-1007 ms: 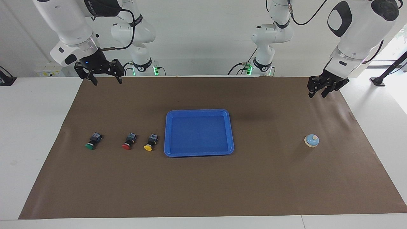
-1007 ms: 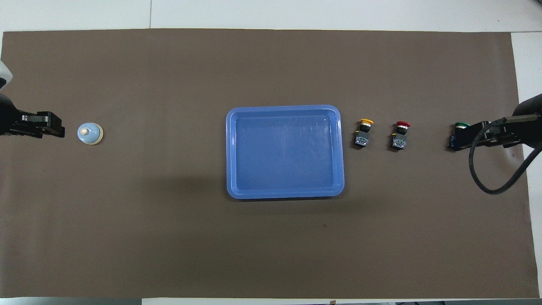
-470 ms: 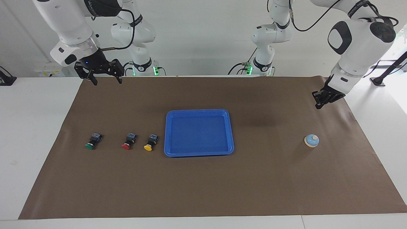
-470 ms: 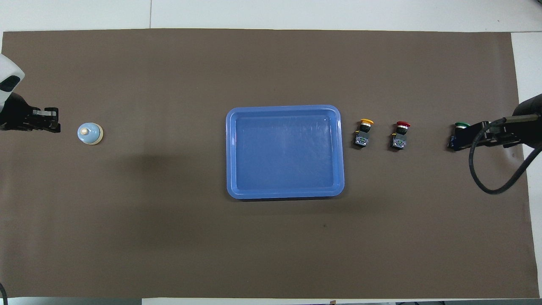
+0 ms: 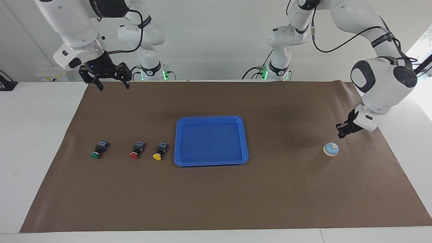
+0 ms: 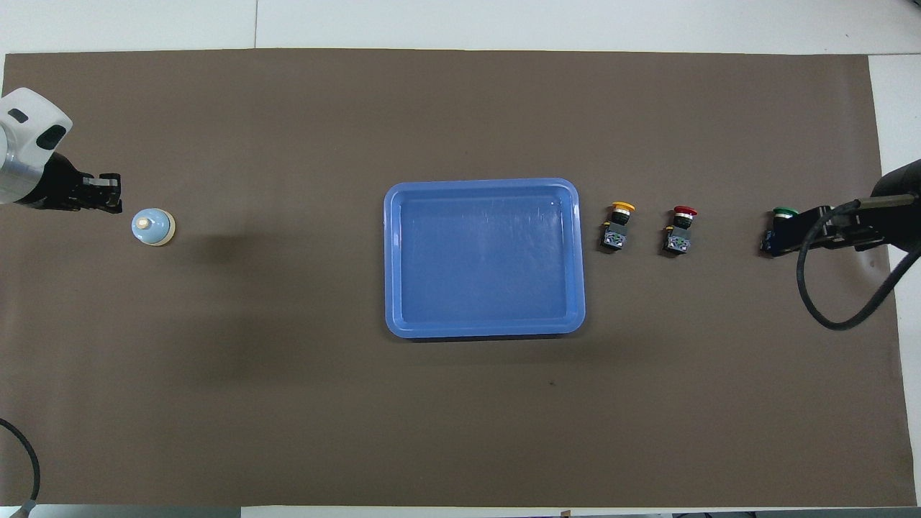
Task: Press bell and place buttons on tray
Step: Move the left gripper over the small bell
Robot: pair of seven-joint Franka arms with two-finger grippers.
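Buttons [image 5: 134, 151] lie tipped, caps away from robots.

Left arm: reaches down from its base in a high arc, elbow up, forearm angled steeply toward the table at its own end. Wrist bent, pointing the left gripper [image 5: 341, 134] down and slightly inward. Its 2 fingers are pressed together, tips meeting, nothing between them. In the overhead view the left gripper [image 6: 108, 194] enters from the edge, white wrist housing just visible.

Right arm: waiting, raised at its own end of the table. Forearm slopes down; cable runs along it. Right gripper [image 5: 112, 82] hangs in the air, 2 fingers spread wide apart, tips pointing down, holding nothing.
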